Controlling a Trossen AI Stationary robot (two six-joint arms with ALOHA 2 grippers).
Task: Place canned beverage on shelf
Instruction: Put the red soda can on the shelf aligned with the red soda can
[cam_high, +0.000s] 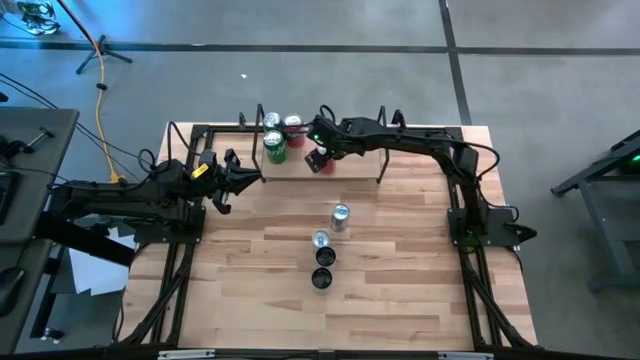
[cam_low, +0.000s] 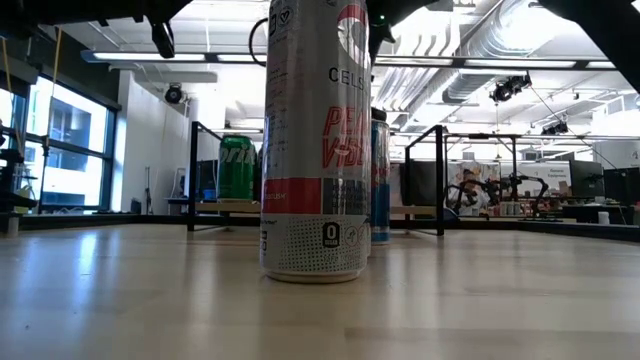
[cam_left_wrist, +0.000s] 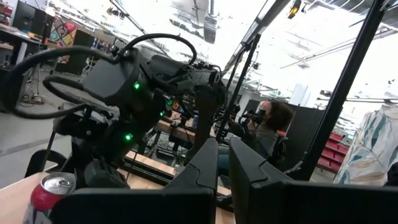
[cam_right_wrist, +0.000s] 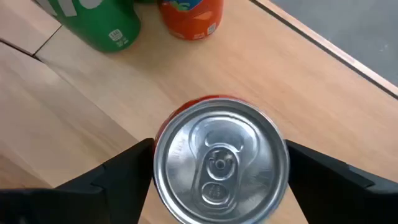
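Observation:
A red can with a silver top stands upright over the front of the shelf, a pale board with black wire uprights at the table's far side. My right gripper reaches down on it, opening around it. A green can, a second green one and an orange-red can stand on the shelf's left part. My left gripper waits shut over the table's left side, holding nothing. My right gripper has the red can between its two fingers, one on each side of the can's wall just below the rim. The fingers slant down from the table's right. The can sits upright; its own body hides its bottom.
Several more cans stand in a row on the tabletop's middle, from one with a silver top to a dark one. A tall white can fills the low view. A person sits in the room beyond the table.

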